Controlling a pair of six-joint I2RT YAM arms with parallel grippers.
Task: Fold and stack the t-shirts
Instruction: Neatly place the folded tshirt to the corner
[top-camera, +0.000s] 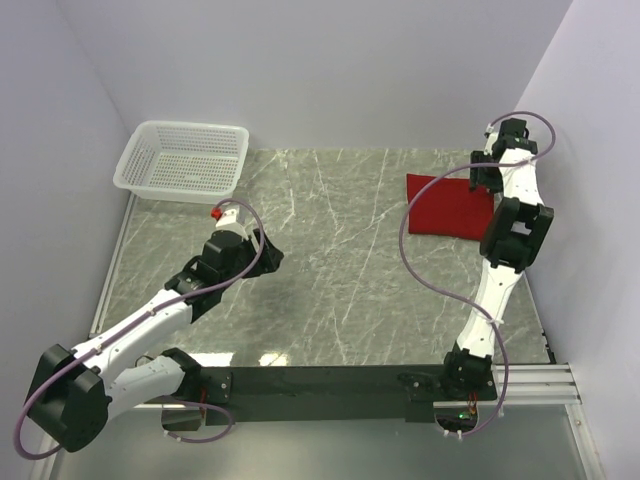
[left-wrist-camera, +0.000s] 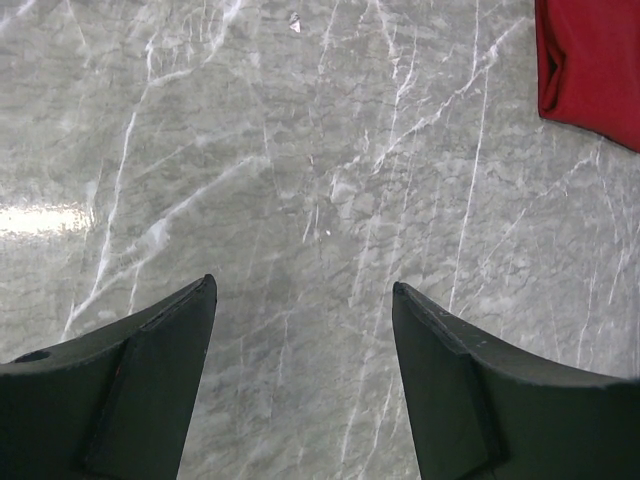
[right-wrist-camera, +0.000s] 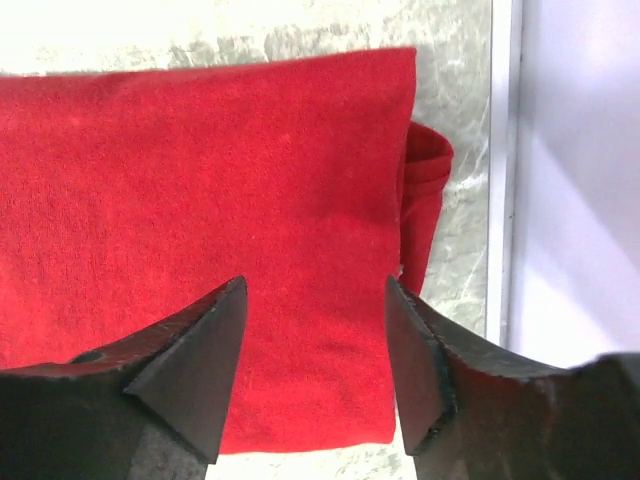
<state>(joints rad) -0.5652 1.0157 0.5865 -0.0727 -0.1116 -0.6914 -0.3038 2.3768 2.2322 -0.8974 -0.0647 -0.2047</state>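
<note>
Your t-shirt (top-camera: 448, 206) lay by the right edge of the table (top-camera: 330, 270), toward the far right corner, folded into a flat rectangle. It was plain deep red with a soft, slightly fuzzy knit. One long fold ran clean and straight in the right wrist view. Beyond that fold a small rolled bit of cloth stuck out, perhaps a sleeve hem, though the view did not make that clear.

You should have expected it to handle as light, limp cotton. It had no stiffness, so lifted by one corner it would likely sag and fall open. The safer hold looked to be on the folded edge, pinching every layer together, or at two points along one side.

Your right gripper (right-wrist-camera: 315, 285) hung over the shirt with its jaws apart and no cloth between them. Your left gripper (left-wrist-camera: 305, 285) sat over bare marble in the left half of the table, jaws also apart and holding nothing. The white mesh basket (top-camera: 135, 180) stood at the far left corner, well apart from the shirt.
</note>
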